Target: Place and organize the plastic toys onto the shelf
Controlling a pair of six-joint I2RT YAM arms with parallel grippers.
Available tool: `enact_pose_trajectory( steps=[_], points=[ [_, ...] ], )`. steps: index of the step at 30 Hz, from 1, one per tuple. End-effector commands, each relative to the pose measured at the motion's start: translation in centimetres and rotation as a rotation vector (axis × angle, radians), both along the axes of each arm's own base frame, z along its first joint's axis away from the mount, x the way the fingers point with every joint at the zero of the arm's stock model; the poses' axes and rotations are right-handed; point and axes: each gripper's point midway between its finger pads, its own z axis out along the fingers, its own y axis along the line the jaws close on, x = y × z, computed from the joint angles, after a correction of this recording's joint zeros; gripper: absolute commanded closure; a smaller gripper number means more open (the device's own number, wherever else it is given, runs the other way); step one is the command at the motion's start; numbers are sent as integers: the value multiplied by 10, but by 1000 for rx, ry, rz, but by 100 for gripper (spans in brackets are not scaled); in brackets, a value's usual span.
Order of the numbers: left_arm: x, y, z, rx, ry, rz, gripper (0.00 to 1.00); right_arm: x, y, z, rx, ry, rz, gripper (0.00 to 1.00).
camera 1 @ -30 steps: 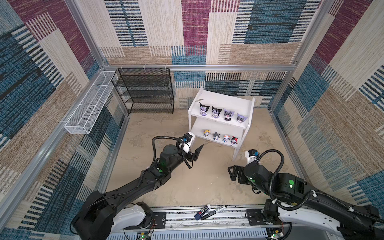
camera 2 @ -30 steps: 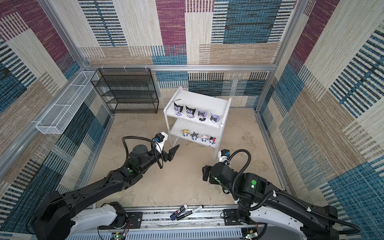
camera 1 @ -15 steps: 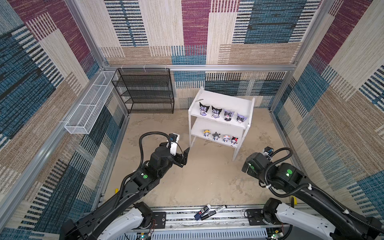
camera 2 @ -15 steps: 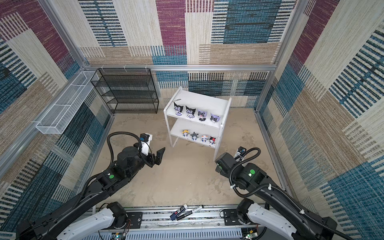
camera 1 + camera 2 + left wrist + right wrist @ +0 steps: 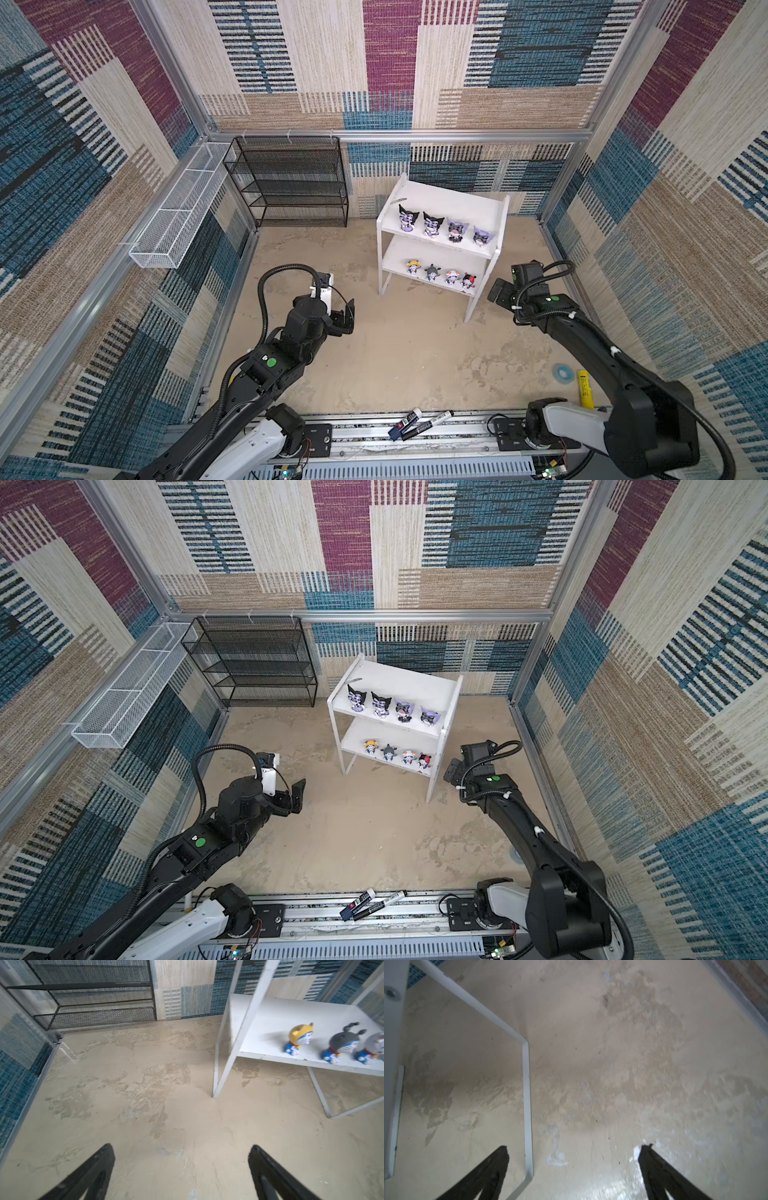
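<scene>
my left pincer (image 5: 181, 1145) and right pincer (image 5: 574, 1146): released, empty. eight plastic cartoon figurines (image 5: 432, 224) stand, upright it seems, on the white two-tier board shelf (image 5: 440, 195); my retreat must clear its legs (image 5: 527, 1095).

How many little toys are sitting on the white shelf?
8. Four hooded toys stand in a row on the top tier of the shelf; four smaller hatted toys line the lower tier. None looks hidden.

Left gripper (image 5: 181, 1146): bare floor (image 5: 145, 1095) ahead, free run. The shelf (image 5: 259, 1028) leg stands ahead to one side; black wire rack (image 5: 99, 1014) further off by the wall. Right gripper (image 5: 575, 1146): shelf foot bar close beside one finger, open floor elsewhere.
</scene>
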Motion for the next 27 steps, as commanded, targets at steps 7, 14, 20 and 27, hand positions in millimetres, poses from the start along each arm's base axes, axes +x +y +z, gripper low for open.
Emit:
enact_pose_trajectory(
  steps=[7, 14, 20, 27],
  points=[
    [9, 34, -19, 99, 89, 119, 1, 61, -43, -42, -74, -117, -46, 0],
    [46, 52, -58, 144, 204, 116, 1, 76, -41, -6, -182, -352, 67, 0],
    [71, 77, -85, 110, 264, 185, 1, 45, -37, 17, -200, -634, 70, 0],
    [84, 93, -104, 161, 204, 258, 1, 30, -26, 34, -241, -737, 155, 0]
  ],
)
